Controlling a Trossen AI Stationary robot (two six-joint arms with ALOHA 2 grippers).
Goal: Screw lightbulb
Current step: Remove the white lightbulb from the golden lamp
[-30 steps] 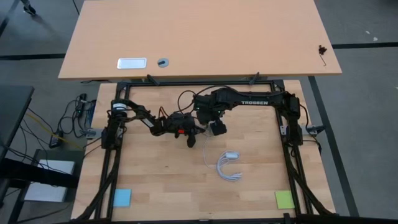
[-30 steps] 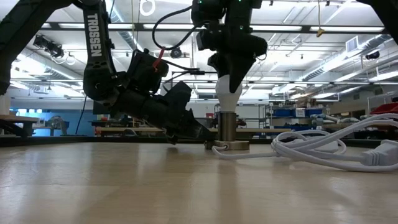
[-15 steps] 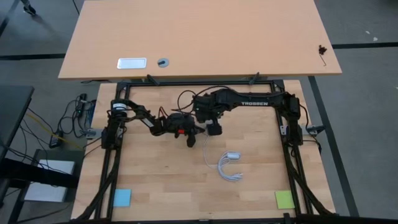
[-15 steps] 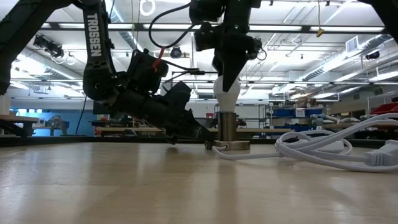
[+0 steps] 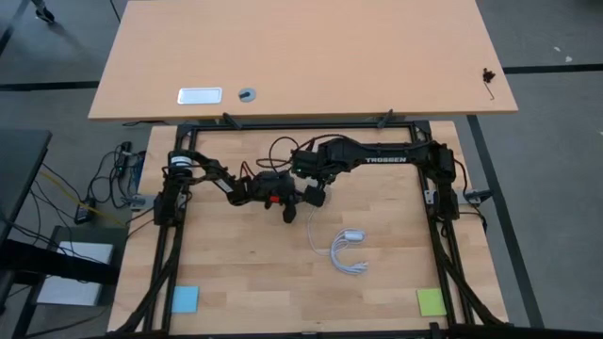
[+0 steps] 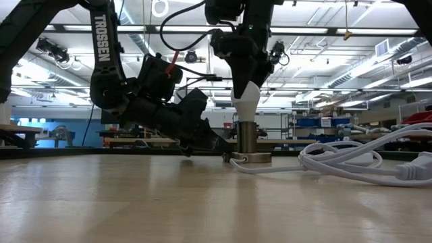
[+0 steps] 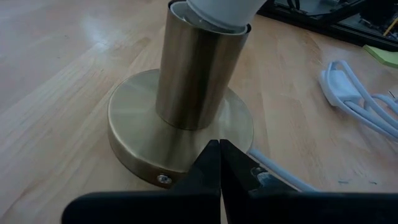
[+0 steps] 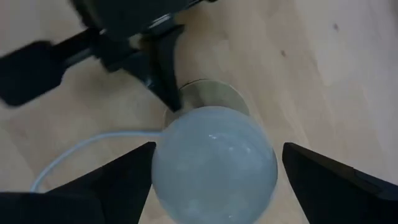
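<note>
Looking first at the right fingers (image 8: 124,180): we see them spread wide on either side of the lightbulb (image 8: 214,158), apart from the glass.
Right gripper (image 6: 244,71): upper centre of the low view, directly above the bulb.
Left fingers (image 7: 219,171): pressed together, tips against the brass base of the socket (image 7: 180,134), at bottom centre of the left wrist view.
Left gripper (image 5: 290,213): just left of centre in the high view.
Lightbulb place: we find it upright in the socket's brass tube, centre of the low view.
Cord (image 6: 351,162): white, coiled on the surface (image 6: 135,202) at lower right.
</note>
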